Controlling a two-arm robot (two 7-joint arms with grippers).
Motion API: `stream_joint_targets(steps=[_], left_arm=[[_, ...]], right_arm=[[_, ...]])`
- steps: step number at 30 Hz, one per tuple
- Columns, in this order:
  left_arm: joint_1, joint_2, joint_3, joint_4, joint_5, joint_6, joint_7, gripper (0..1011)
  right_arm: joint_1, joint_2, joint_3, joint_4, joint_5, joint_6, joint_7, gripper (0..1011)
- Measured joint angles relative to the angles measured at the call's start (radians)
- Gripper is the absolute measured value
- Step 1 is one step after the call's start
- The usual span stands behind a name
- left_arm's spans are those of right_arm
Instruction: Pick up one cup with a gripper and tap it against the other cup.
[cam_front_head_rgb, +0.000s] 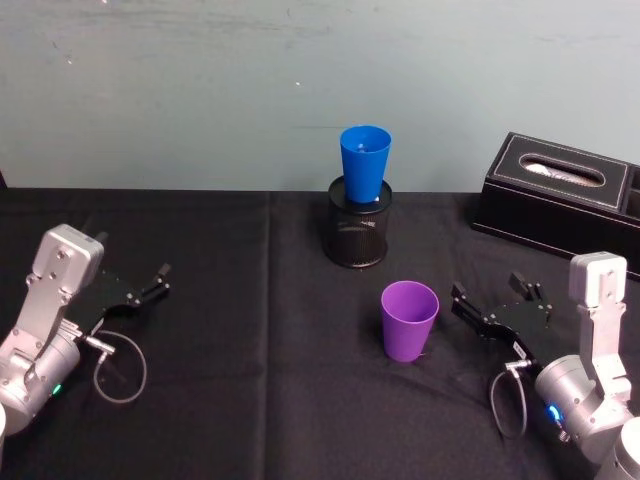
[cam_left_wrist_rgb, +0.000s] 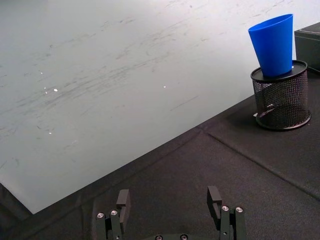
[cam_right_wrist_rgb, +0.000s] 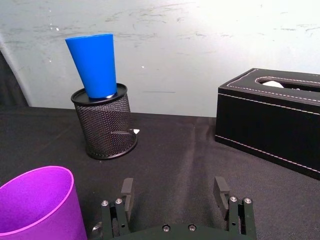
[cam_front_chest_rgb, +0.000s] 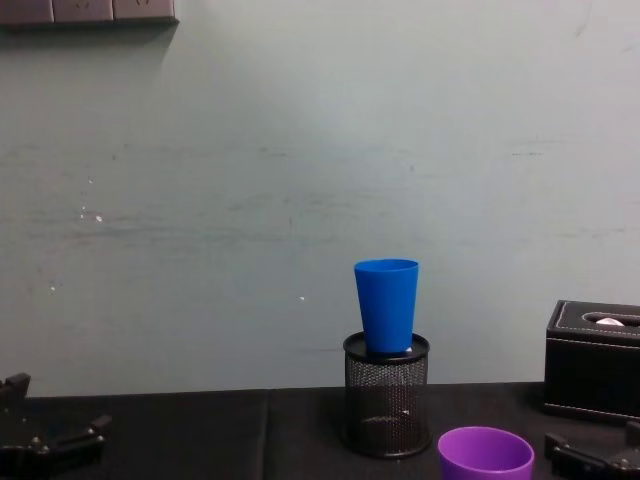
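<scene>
My arms are silver-grey with blocky wrists; each ends in a flat black gripper, left gripper (cam_front_head_rgb: 150, 283) and right gripper (cam_front_head_rgb: 490, 295), trailing a looped grey cable.

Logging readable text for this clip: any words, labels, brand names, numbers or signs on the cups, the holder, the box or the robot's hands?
None can be read.
Purple cup: plain, no print.
Blue cup, standing in the black mesh holder: plain, no print.
Black tissue box: white stitching, no lettering.
Left hand and right hand, both open: no legible label.
</scene>
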Motion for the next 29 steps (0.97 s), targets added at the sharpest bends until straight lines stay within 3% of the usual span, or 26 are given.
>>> stream_joint_targets(steps=[29], left_arm=[[0.000,0.000,0.000,0.000,0.000,0.000,0.000,1011]], right_arm=[[0.000,0.000,0.000,0.000,0.000,0.000,-0.001,1000]])
